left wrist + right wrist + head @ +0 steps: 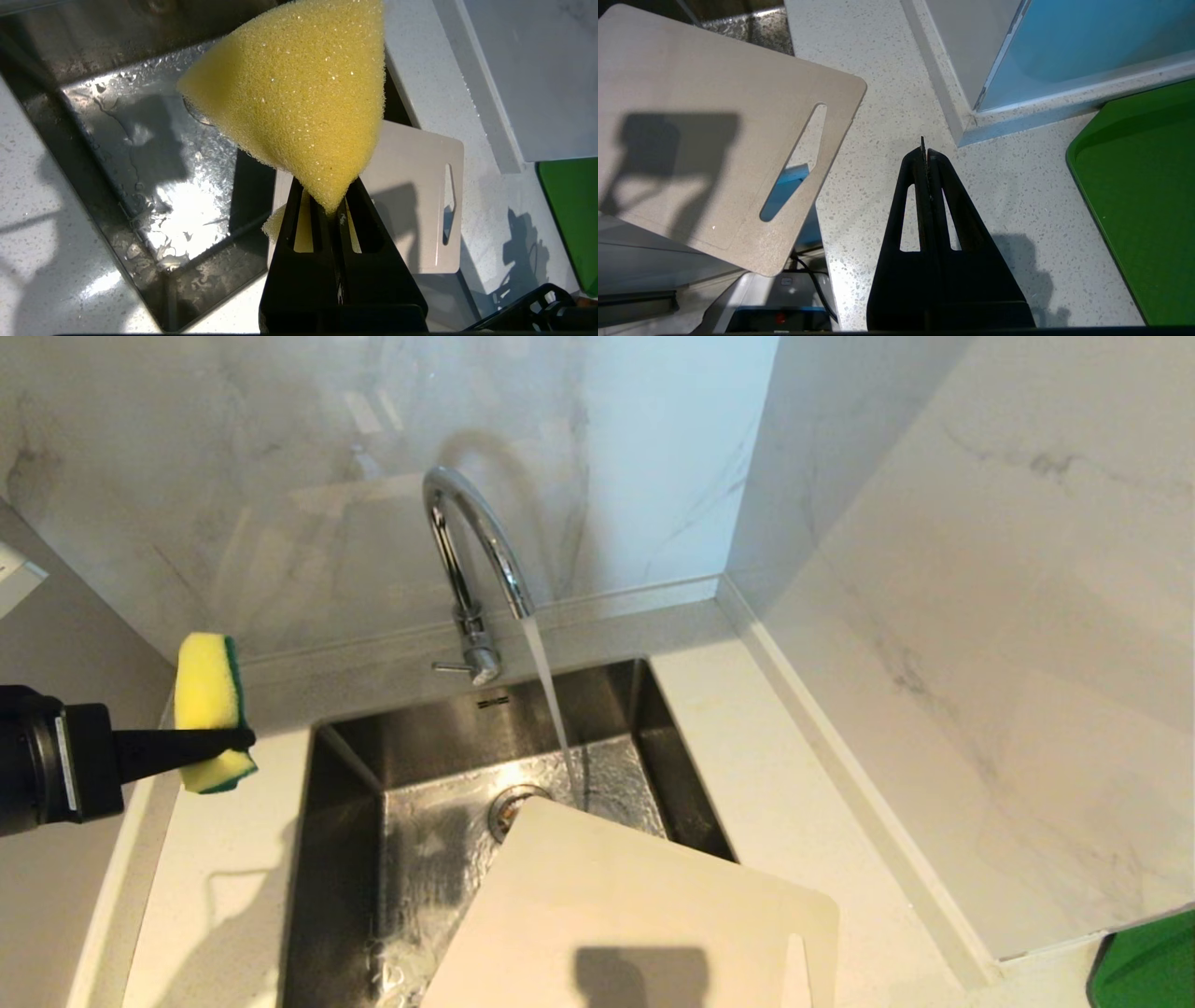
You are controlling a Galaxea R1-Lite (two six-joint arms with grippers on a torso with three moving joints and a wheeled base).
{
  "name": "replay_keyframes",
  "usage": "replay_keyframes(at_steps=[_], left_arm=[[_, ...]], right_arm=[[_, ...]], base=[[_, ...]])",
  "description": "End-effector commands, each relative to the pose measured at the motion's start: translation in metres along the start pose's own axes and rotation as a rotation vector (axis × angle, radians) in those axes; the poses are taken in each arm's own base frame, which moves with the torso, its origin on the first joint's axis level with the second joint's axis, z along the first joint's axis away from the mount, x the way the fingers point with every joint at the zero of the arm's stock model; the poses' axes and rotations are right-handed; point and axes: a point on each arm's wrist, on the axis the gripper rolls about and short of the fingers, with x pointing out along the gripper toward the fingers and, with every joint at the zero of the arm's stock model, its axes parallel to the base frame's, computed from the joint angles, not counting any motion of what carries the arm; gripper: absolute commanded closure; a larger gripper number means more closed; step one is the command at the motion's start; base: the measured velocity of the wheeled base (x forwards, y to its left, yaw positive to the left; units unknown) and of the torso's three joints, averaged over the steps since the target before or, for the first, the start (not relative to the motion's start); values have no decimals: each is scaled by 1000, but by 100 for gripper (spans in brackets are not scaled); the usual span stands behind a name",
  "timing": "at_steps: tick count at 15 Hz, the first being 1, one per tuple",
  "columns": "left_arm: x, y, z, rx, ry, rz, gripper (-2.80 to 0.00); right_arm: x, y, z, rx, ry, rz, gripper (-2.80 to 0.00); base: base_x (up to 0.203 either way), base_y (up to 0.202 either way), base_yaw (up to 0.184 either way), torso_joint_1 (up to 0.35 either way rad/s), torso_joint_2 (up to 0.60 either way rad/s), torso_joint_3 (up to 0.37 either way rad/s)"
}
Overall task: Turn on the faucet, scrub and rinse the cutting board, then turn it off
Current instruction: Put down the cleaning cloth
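Meanwhile, water runs from the faucet into the sink, where the cutting board leans, its slotted end over the surface. Left gripper pinches a yellow sponge beside the sink; right gripper hangs pressed together, empty.

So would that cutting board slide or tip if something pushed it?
Probably. The cutting board looks thin and stiff, resting tilted across the sink rim with one corner overhanging the counter edge. Water runs from the faucet, so it may get slippery.
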Motion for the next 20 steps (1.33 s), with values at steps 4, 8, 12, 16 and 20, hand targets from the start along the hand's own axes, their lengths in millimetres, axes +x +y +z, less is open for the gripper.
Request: replay_keyframes(at_steps=[4, 8, 12, 16, 20], left_arm=[[-6, 3, 0, -6, -17, 16, 0], [-13, 7, -10, 20, -18, 72, 0], [-14, 15, -34, 108, 29, 164, 0], [-11, 31, -50, 67, 124, 243, 0], [5, 37, -57, 36, 309, 265, 0]], right_arm=[[-1, 0, -1, 2, -3, -1, 0], [-1, 0, -1, 2, -4, -1, 0], [-1, 0, -1, 2, -4, -1, 0], [-1, 0, -1, 1, -4, 1, 0], [-1, 0, -1, 2, -4, 0, 0]], base=[[0, 0, 0, 0, 0, 0], [0, 0, 0, 0, 0, 0], [0, 0, 0, 0, 0, 0], [0, 0, 0, 0, 0, 0], [0, 0, 0, 0, 0, 0]])
